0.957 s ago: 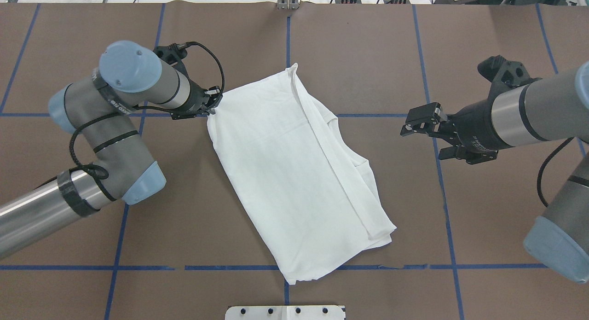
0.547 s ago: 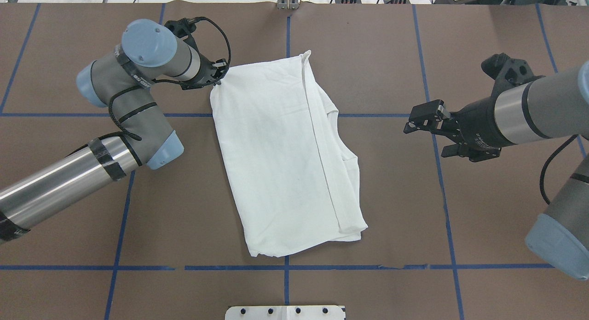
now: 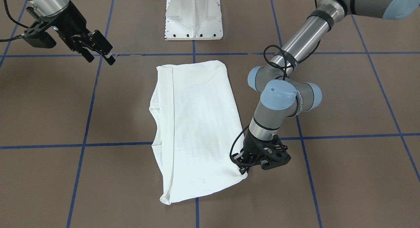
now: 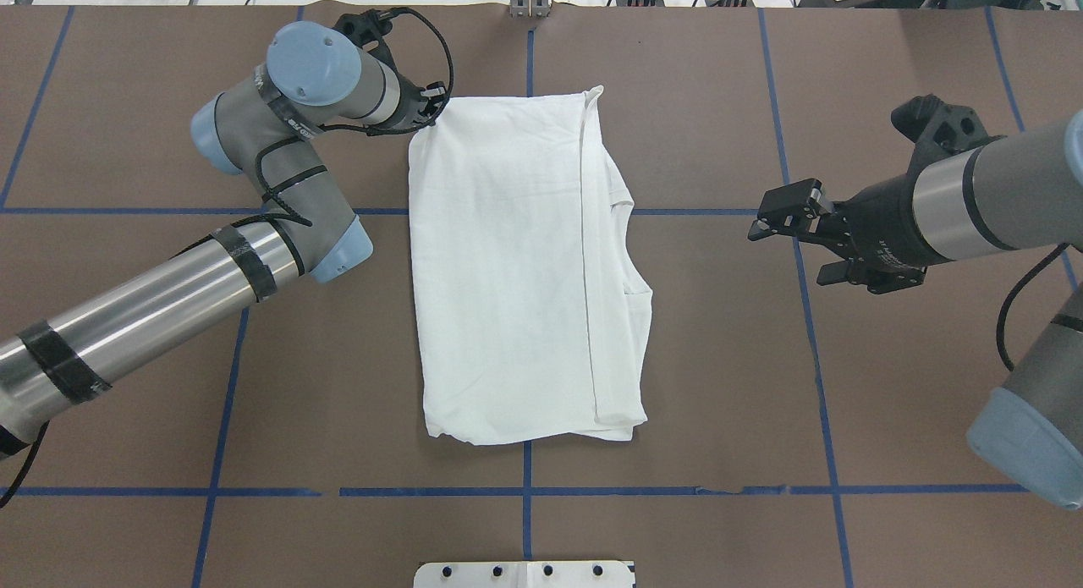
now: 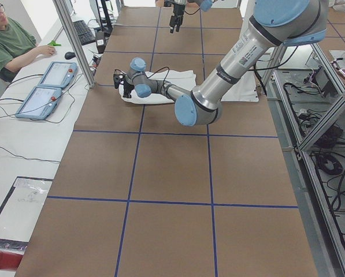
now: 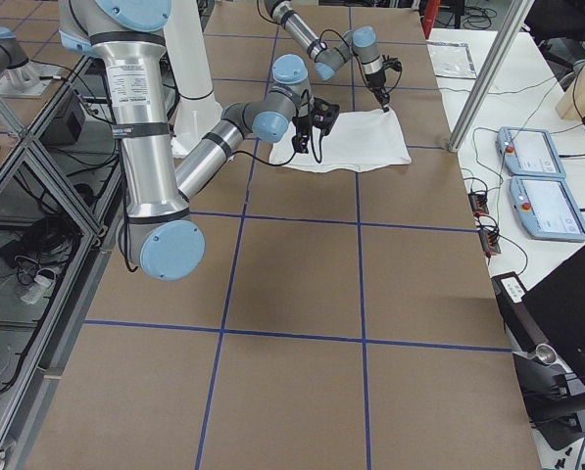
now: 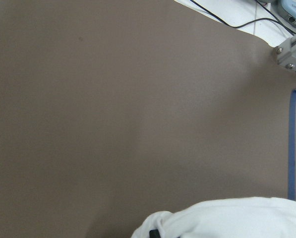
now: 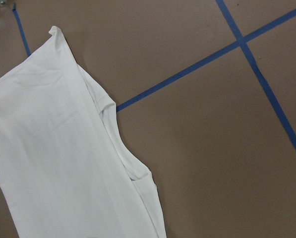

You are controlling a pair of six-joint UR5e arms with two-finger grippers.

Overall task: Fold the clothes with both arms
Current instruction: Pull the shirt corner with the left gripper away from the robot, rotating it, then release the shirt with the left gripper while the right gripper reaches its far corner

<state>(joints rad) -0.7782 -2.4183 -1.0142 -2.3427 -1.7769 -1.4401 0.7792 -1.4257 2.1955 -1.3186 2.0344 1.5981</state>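
The clothes are one white shirt (image 4: 516,275), folded into a long rectangle and lying flat at the table's middle (image 3: 197,129). Its folded layers are stacked along its right edge in the overhead view. My left gripper (image 4: 431,118) is shut on the shirt's far left corner, low over the table (image 3: 244,168). The left wrist view shows only a bit of white cloth (image 7: 227,218) at the bottom. My right gripper (image 4: 787,250) hangs open, with nothing in it, to the right of the shirt and apart from it (image 3: 100,59). The right wrist view looks down on the shirt (image 8: 63,163).
The brown table top (image 4: 719,385) carries a grid of blue tape lines (image 4: 677,490). The white pedestal base (image 3: 193,18) stands at the robot's edge. Beyond the far edge are a metal post (image 4: 529,0), two teach pendants (image 5: 45,86) and a seated person (image 5: 10,40).
My left gripper has dragged the shirt's corner away from the robot and to the right. The shirt has swung round to lie square with the tape lines. The right gripper has barely moved.
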